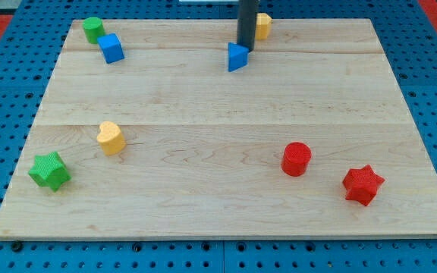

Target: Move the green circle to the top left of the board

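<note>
Tabletop (226,220) of pale wood, read from the view's left: green circle (92,29) already near its top-left corner, blue cube (112,48) just right of it. My tip (245,47), a bare rod end effector holding nothing, touches the blue triangle (237,57), well right of the cube. The circle looks light, rigid, likely to slide; push its flank.
</note>
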